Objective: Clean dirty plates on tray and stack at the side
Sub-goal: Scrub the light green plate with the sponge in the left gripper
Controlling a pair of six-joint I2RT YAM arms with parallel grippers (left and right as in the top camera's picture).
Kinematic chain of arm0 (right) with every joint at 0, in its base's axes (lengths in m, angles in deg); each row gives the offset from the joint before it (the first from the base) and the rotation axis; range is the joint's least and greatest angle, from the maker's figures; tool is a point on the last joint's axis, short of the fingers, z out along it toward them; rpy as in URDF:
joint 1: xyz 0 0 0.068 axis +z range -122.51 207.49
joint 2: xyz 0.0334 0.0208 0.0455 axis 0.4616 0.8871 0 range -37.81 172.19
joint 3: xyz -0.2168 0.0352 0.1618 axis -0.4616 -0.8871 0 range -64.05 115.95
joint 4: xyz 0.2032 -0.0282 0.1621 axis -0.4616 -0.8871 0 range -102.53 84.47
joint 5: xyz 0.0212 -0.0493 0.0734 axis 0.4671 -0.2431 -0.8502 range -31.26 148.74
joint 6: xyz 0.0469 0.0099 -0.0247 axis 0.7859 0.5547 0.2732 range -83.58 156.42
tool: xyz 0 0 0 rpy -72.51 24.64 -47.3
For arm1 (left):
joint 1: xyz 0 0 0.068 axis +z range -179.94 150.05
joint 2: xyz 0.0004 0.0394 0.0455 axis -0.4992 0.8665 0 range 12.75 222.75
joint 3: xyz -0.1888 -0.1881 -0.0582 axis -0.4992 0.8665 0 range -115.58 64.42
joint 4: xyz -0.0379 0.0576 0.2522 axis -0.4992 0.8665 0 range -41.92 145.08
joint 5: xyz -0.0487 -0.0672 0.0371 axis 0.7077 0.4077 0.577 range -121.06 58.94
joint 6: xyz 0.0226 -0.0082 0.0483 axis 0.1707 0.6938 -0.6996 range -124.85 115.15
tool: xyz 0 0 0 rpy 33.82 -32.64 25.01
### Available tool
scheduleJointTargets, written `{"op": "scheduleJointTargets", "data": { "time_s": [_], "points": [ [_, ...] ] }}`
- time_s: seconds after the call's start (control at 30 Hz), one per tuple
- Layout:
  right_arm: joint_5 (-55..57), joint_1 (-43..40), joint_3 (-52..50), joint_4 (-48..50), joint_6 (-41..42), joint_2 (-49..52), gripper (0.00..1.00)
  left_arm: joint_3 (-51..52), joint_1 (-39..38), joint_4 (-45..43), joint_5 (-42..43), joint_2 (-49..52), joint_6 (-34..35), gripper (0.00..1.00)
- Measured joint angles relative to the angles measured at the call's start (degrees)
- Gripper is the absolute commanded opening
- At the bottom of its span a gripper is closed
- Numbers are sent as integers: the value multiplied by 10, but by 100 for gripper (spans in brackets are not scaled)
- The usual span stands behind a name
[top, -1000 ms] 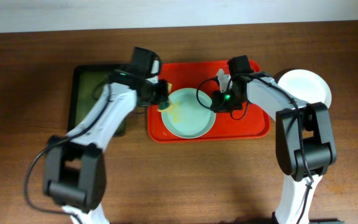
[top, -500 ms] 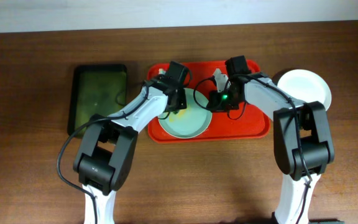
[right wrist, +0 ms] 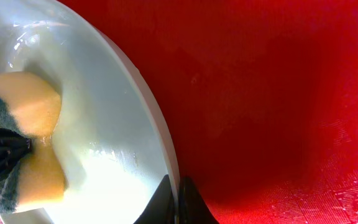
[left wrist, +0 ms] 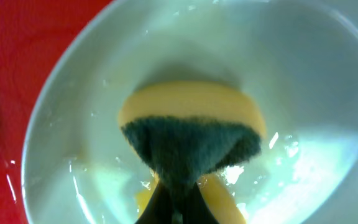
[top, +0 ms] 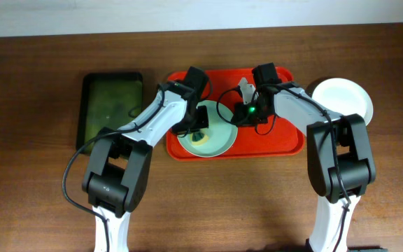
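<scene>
Brown wood-grain counter [top: 201, 210] fills the view, showing only the two arms' bases along its near edge. Just past them lies the red tray [top: 285, 143], and on its left half sits one pale mint plate [top: 221, 142], the only plate seen on it. The left pincer [top: 199, 131] is closed on a yellow-and-green sponge [left wrist: 191, 134], which is folded between its fingers and pressed into the plate's wet, glossy bowl. A yellowish patch close to the fingers may be residue or part of the sponge; I cannot tell which. The right pincer [right wrist: 173, 199] is nipped together on the plate's right rim, apparently steadying it. The step in hand looks like scrubbing, so this plate is not yet clean and has yet to be carried to the side. To the right, on the counter just beside the tray's far corner, rests a white plate [top: 341, 99] that looks clean and already set aside. Whether another lies beneath it cannot be told from above. By my reckoning the task is well under way but unfinished. Left of the red tray lies a dark green tray [top: 112, 105]. Farthest off, a strip of pale wall [top: 201, 14] runs along the counter's back edge.
</scene>
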Motion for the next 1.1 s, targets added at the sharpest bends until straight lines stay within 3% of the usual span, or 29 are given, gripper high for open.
{"op": "scheduleJointTargets", "data": {
  "time_s": [0.07,0.23,0.37,0.43,0.5,0.57,0.73,0.83,0.97,1.1],
  "points": [
    [0,0,0,0,0,0,4,9,2,-7,-8,-3,-1,0],
    [-10,5,0,2,1,2,4,1,-8,58,-198,-7,-2,0],
    [-10,7,0,2,3,2,4,-32,-7,70,-244,-28,-2,0],
    [-10,4,0,2,2,2,4,-42,5,60,-210,-56,-1,0],
    [-8,4,0,4,3,2,4,-46,18,38,-96,-68,-1,0],
    [-8,4,0,6,5,2,4,-46,9,34,-35,-64,-1,0],
    [-6,4,0,7,7,2,4,-47,-35,21,-13,6,-9,0],
    [-6,4,0,7,7,2,4,-49,-31,43,-72,22,-10,0],
    [-9,5,0,11,9,2,4,-50,-11,82,-224,23,-11,0],
    [-10,7,0,13,16,2,4,-78,-5,106,-268,21,-10,0]
  ]
}}
